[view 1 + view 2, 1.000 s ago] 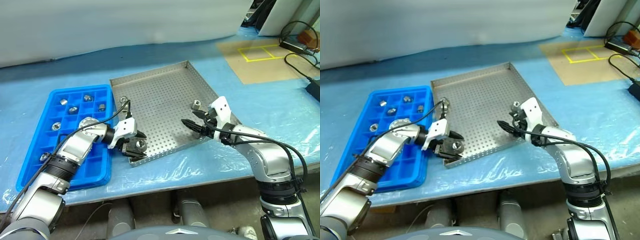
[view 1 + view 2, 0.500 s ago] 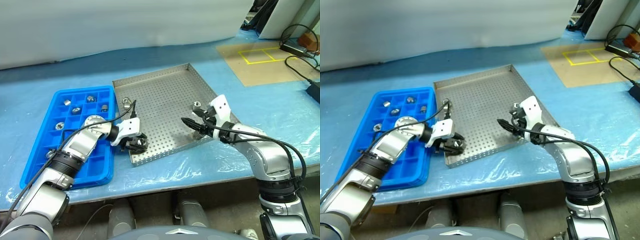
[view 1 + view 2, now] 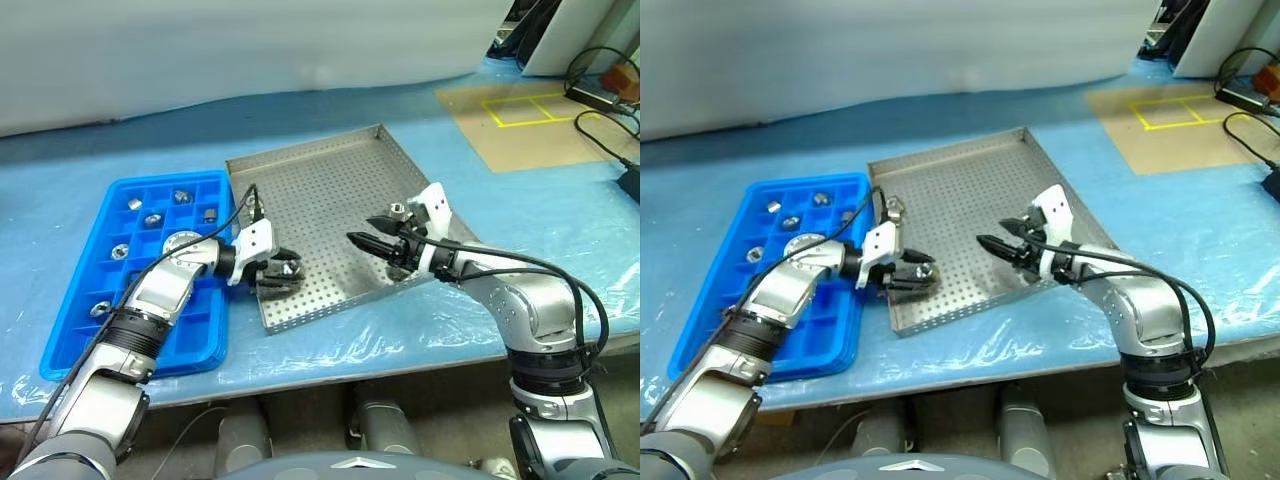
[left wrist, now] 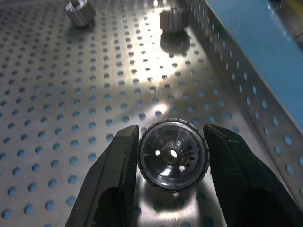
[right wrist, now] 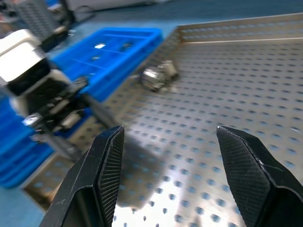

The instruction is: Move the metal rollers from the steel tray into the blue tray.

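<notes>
Left wrist view: roller (image 4: 173, 154) clamped between left hand (image 4: 171, 156) fingers.

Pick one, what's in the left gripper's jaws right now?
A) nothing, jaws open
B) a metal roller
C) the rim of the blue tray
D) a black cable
B: the left wrist view shows the left gripper closed on a metal roller, one finger on each side, above the steel tray.

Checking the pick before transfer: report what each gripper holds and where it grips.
The left gripper holds one metal roller by its ribbed outer rim, jaws on opposite sides, hole facing the wrist camera. The right gripper holds nothing; its jaws stand open above the steel tray.
</notes>
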Robot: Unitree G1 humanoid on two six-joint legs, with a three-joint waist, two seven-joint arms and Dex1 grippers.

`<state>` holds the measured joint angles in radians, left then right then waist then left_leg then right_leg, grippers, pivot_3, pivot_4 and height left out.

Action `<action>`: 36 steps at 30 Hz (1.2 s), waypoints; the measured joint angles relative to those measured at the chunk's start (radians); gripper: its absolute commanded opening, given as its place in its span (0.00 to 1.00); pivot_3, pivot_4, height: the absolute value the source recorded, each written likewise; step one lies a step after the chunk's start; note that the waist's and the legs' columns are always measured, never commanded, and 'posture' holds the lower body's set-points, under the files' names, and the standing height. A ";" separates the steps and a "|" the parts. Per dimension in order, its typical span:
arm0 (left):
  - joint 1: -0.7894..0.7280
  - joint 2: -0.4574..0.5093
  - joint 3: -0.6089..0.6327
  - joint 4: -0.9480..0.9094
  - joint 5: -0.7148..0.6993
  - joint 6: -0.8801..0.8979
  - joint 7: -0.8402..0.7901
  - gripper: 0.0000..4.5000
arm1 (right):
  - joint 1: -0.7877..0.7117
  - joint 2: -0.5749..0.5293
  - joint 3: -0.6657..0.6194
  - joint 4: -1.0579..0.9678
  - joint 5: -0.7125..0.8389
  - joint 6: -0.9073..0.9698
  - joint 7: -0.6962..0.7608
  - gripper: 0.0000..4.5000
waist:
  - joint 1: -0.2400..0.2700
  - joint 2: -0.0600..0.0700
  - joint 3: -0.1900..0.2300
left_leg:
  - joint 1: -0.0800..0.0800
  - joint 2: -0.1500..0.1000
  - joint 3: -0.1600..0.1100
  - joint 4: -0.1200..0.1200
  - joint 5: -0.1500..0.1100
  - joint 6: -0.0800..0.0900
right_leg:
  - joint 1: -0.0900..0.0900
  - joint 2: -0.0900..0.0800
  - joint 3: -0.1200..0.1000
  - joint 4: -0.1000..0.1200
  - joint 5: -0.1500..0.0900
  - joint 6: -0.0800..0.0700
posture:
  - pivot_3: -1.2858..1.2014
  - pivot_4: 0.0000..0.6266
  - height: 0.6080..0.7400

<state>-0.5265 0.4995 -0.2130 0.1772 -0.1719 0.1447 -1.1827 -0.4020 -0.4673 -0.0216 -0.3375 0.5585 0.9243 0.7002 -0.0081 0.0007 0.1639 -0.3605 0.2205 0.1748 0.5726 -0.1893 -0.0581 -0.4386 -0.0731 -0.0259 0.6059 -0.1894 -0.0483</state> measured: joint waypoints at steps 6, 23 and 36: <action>0.067 0.041 0.112 -0.151 -0.038 0.109 0.120 0.50 | -0.097 -0.039 0.069 0.044 0.032 0.009 0.117 0.72 | -0.004 0.000 0.000 | -0.005 0.001 0.000 -0.004 0.001 -0.001 | -0.004 0.001 -0.001 0.000 -0.001 0.000 | 0.50 0.24 1.00; 0.633 0.086 0.598 -0.691 -0.121 0.376 0.535 0.50 | -0.463 0.137 0.317 0.485 -0.063 -0.227 0.440 0.72 | 0.137 -0.006 0.004 | -0.009 0.002 -0.003 -0.005 -0.001 0.001 | -0.008 0.000 -0.005 -0.001 -0.002 -0.001 | 0.69 0.24 1.00; 0.484 -0.030 0.539 -0.533 -0.028 0.385 0.810 0.50 | -0.481 0.229 0.354 0.653 -0.195 -0.403 0.498 0.72 | 0.210 -0.007 0.004 | -0.009 0.002 -0.005 -0.003 0.000 -0.001 | -0.008 0.000 -0.006 0.002 -0.002 -0.001 | 0.67 0.24 1.00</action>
<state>-0.0427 0.4695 0.3257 -0.3556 -0.2002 0.5302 -0.3730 -0.8833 -0.2380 0.3320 0.3151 0.3635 0.5212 1.1982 0.2020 -0.0064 0.1683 -0.3694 0.2226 0.1699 0.5699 -0.1889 -0.0588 -0.4471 -0.0735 -0.0315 0.6078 -0.1909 -0.0493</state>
